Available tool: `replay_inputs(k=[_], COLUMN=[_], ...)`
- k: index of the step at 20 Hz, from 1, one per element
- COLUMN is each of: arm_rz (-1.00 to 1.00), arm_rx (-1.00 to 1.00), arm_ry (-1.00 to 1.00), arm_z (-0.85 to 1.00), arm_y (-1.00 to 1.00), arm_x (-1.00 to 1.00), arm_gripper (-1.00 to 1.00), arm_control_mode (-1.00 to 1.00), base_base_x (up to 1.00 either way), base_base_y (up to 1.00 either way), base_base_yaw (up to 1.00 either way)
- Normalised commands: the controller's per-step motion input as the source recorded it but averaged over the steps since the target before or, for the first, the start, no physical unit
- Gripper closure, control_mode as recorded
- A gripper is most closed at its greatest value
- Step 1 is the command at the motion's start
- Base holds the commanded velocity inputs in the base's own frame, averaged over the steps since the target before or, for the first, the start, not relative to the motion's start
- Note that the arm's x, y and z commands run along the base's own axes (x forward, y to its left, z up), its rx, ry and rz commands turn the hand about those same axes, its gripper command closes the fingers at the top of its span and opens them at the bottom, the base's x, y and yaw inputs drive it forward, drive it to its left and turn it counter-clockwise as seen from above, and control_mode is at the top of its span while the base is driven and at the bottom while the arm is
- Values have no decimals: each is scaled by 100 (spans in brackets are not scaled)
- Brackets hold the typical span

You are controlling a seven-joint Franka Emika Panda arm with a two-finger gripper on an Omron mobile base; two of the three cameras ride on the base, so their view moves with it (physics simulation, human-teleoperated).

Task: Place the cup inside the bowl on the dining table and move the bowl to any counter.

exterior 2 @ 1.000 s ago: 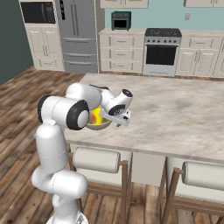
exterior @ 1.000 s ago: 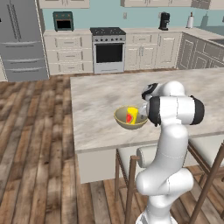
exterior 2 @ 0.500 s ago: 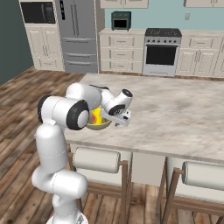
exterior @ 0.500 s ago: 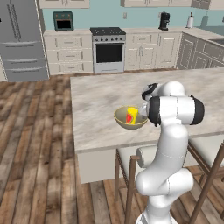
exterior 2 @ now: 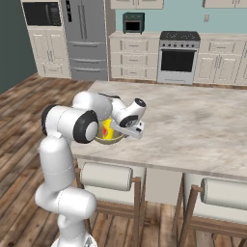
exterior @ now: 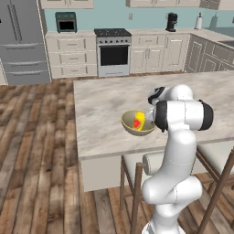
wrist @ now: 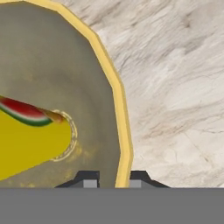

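Note:
The olive-tan bowl (exterior: 129,129) (exterior 2: 116,141) sits near the front edge of the dining table (exterior: 100,100) (exterior 2: 193,120). The yellow cup (exterior: 138,120) (exterior 2: 107,129) with its red patch is inside it. In the hand view the cup (wrist: 30,144) stands nearly upright on the bowl's floor. My gripper (wrist: 114,178) straddles the bowl's pale rim (wrist: 114,83), one fingertip inside and one outside, set narrowly. Whether they press on the rim I cannot tell. In the base views my gripper (exterior: 151,119) (exterior 2: 126,131) is at the bowl's right edge.
Two padded stools (exterior 2: 106,176) (exterior 2: 224,193) stand under the table's front edge, close to my base. The counter (exterior: 151,33) with a stove (exterior: 113,50) runs along the teal back wall, beside a fridge (exterior: 20,41). Wood floor lies between.

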Motion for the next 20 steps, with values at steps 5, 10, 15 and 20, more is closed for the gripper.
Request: replay_inputs(k=[5,10,15,20], arm_rz=[0,0,0,0], arm_rx=[0,0,0,2], arm_ry=[0,0,0,0], arm_z=[7,28,31,17], arm_y=[0,-2,-11,-15], arm_x=[0,0,0,0], arm_gripper=[100,100,100,100], arm_control_mode=[-100,-100,-100,-100], base_base_x=[0,0,0,0], base_base_y=[0,0,0,0], base_base_yaw=[0,0,0,0])
